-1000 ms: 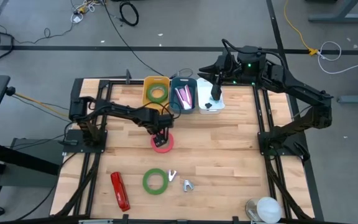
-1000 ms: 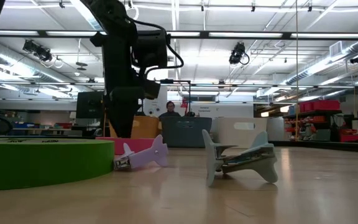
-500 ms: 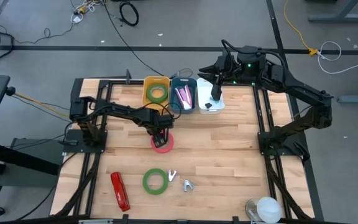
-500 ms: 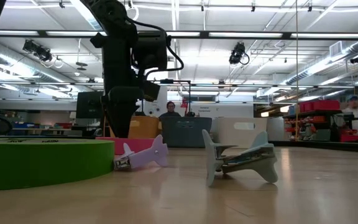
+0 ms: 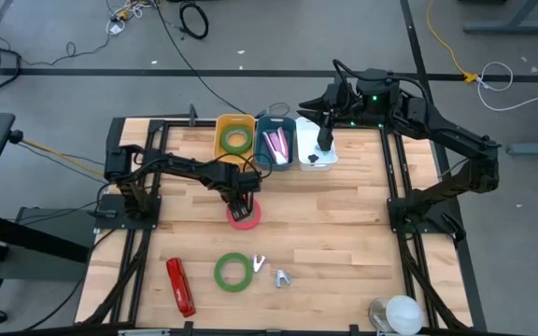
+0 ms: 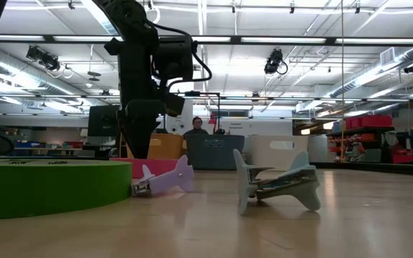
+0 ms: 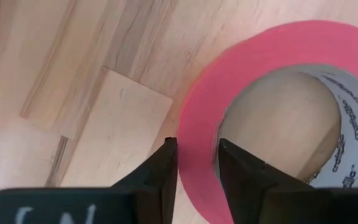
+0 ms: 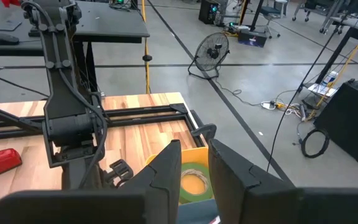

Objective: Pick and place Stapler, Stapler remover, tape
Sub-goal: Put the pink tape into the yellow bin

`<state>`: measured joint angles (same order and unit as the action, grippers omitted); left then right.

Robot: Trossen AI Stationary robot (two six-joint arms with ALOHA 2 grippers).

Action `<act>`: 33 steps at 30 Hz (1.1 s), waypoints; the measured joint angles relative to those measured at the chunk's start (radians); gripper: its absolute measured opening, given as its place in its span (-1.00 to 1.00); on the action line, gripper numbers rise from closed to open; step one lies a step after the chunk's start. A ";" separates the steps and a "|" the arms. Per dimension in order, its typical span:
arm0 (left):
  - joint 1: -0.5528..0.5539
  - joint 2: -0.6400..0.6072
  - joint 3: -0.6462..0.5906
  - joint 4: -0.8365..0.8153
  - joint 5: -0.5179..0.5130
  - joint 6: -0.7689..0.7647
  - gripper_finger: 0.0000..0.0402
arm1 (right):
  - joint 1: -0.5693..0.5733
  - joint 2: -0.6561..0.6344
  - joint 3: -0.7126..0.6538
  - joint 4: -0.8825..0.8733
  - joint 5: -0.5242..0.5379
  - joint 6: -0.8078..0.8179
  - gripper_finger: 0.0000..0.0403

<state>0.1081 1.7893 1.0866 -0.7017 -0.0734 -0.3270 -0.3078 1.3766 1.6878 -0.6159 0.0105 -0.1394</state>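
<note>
High view: mid-table, the left gripper (image 5: 242, 204) has narrowed its jaws onto the pink tape roll (image 5: 245, 216)'s wall, so a lift looks close. Right gripper (image 5: 324, 142), nearly closed and empty, waits above the white bin (image 5: 316, 159).

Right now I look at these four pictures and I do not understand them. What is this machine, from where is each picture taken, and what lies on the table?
It is a robot with two dark arms at a wooden table.

One camera looks straight down, one sits at table height, and one rides on each wrist.

The left gripper is down at the pink tape roll; its wrist picture shows one finger outside the roll's wall and the other inside the hole, around the pink tape. The right gripper waits above the white bin.

Near the front edge lie a red stapler, a green tape roll and two small staple removers. At the back, a yellow bin holds another green roll, beside a blue bin.
</note>
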 joint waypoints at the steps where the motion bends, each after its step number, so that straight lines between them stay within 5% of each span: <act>1: 0.000 0.000 0.000 0.001 0.000 0.000 -0.46 | 0.000 0.000 0.000 0.000 0.000 0.000 -0.60; 23: 0.014 -0.002 0.003 -0.001 0.103 -0.002 -0.55 | 0.000 0.000 0.000 0.000 0.000 0.000 -0.60; 33: 0.064 -0.002 0.171 -0.136 0.094 0.081 -0.54 | 0.000 0.000 0.000 0.000 0.000 0.003 -0.60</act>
<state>0.1717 1.7878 1.2573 -0.8377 0.0210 -0.2462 -0.3080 1.3766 1.6878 -0.6159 0.0101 -0.1368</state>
